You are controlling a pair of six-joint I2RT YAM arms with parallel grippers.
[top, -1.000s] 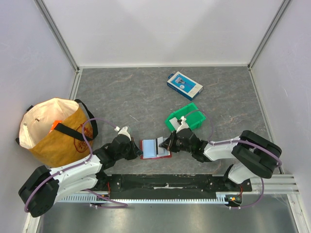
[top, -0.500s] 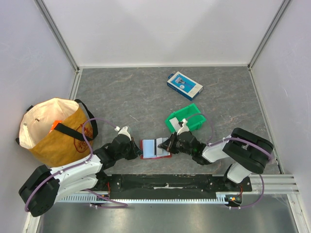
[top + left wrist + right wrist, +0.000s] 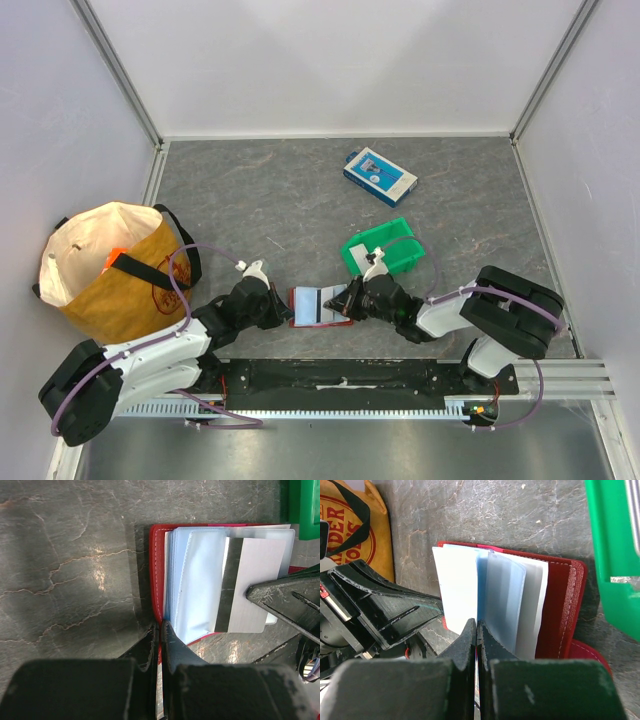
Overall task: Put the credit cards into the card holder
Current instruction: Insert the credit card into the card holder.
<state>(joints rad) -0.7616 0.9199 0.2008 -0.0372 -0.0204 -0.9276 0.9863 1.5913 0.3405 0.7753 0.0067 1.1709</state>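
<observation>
Nearest you, the two arms reach in from the near edge and meet low over the table (image 3: 260, 200), a little in front of their bases. The card holder (image 3: 325, 323) lies open between them, in the near middle.

Your left pincer (image 3: 160, 626) has its fingers pressed together at the holder's left edge. Its own camera shows the red cover running straight into the seam between the fingers, so it looks like a pinch on that cover. Your right pincer (image 3: 250, 594) comes in from the right and pinches the card (image 3: 252, 575) by its end.

Only the left wrist view shows you that card properly. It is pale with a black stripe, and its other end is tucked under a clear sleeve of the holder. In the right wrist view the card is edge-on between the closed fingers, so you can hardly make it out. That view instead shows the clear sleeves (image 3: 505, 600) fanned up from the red cover. Beyond them it shows the left pincer's black fingers, with their tips at the holder's far side.

The overhead view is too coarse to show either grip, but it alone gives you the layout. The green bin (image 3: 395, 258) sits just beyond the right pincer, close to the holder. Further back and well apart from it lies the blue-and-white box (image 3: 380, 175). Over at the left side stands the tan bag (image 3: 115, 295) with something orange (image 3: 115, 262) inside.
</observation>
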